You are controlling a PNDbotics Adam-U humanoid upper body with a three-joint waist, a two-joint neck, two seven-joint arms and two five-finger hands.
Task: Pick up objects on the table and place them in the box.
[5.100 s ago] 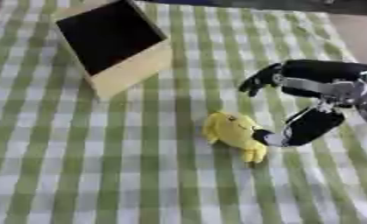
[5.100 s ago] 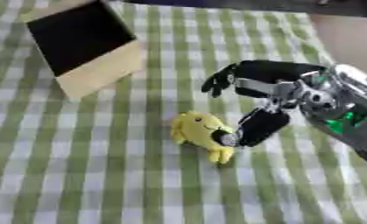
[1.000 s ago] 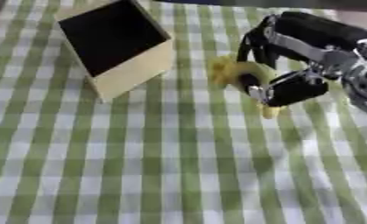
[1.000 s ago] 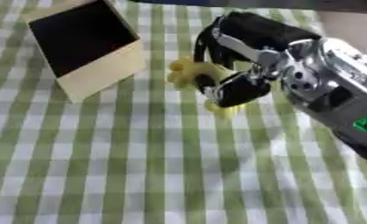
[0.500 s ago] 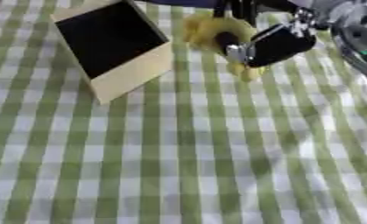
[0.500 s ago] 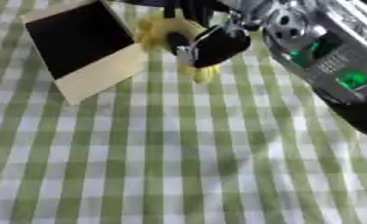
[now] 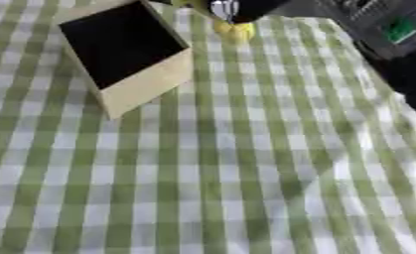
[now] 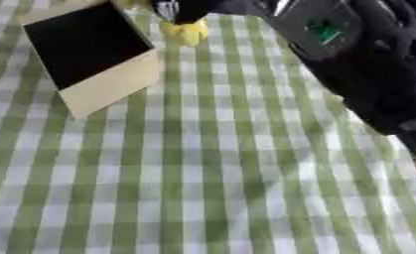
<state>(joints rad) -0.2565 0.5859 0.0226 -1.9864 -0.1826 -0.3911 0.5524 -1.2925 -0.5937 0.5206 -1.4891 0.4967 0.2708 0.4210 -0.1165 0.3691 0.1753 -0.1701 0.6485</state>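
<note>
Yellow soft toy carried to the box.

The right hand [image 7: 237, 7] seemingly pinches the yellow soft toy [image 7: 235, 30] aloft beside the tilted tan black-lined box [image 7: 150, 82], for dropping in.

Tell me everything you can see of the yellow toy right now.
Only the lower part of the yellow toy shows: a soft-looking, rounded yellow lump hanging down near the top edge of the view. The rest is hidden by the right hand, whose dark fingers are closed on it and hold it in the air above the green checked cloth. It hangs just beyond the far right corner of the tan box, whose dark opening faces up, and is not inside it yet. No face or limbs can be made out.
</note>
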